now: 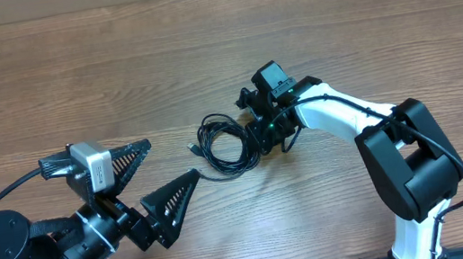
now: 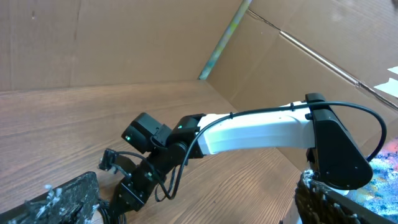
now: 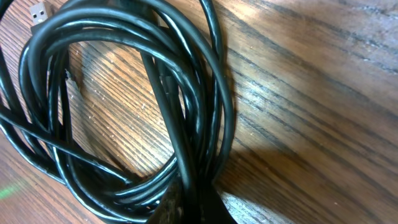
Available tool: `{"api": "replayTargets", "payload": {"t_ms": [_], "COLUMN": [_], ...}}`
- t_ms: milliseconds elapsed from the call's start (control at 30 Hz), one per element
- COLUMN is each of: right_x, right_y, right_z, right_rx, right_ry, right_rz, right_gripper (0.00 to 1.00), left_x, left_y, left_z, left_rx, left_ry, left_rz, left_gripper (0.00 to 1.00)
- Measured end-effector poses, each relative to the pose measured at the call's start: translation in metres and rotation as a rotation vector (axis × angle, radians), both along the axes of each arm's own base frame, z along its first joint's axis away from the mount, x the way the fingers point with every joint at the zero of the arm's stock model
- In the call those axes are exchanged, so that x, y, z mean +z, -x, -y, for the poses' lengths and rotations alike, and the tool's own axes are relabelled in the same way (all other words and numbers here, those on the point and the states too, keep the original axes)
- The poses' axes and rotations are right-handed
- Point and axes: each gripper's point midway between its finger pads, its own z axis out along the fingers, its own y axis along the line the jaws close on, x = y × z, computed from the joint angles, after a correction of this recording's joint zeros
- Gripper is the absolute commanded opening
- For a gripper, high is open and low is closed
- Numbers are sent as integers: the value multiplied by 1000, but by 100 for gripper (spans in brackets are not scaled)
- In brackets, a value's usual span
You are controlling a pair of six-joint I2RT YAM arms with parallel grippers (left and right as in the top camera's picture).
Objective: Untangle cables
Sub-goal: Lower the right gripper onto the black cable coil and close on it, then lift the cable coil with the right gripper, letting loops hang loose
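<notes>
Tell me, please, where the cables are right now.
In the overhead view the cables lie coiled at the middle of the table, between the open left gripper and the right gripper, which is shut on their right edge.

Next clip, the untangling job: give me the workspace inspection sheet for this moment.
Surface: wooden table, bare grain.
Job's things: cables in one tangled coil; USB plug sticks out on the side toward the left arm.
Clutter: nothing seen.
Claws: left claw open, apart from the coil; right claw shut on the coil's near edge.
Cables: arm wiring fixed along the right arm.
Surroundings: cardboard wall behind the table.
</notes>
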Motion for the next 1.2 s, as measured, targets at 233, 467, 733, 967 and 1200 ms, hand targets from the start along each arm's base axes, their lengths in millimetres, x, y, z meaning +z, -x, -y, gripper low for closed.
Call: {"api": "replayTargets", "payload": {"t_ms": [233, 467, 733, 967, 1200], "right_x": [6, 58, 184, 248, 291], "right_y": [6, -2, -4, 18, 35], "right_z": [-1, -5, -6, 5, 15], "right_rx": [-1, 33, 43, 22, -7], "right_ry": [-3, -29, -132, -194, -258], "right_rz": [-45, 19, 224, 324, 412], "right_gripper": [4, 4, 4, 4, 4], "left_x": [3, 3, 0, -9, -25], "left_y": [-1, -1, 0, 0, -4], "left_z": [0, 0, 0, -2, -10], "left_rx": [0, 0, -5, 1, 54], "left_ry": [-1, -1, -18, -77, -130], "left_rz": [15, 19, 23, 37, -4], "left_gripper": [100, 100, 100, 100, 100]}}
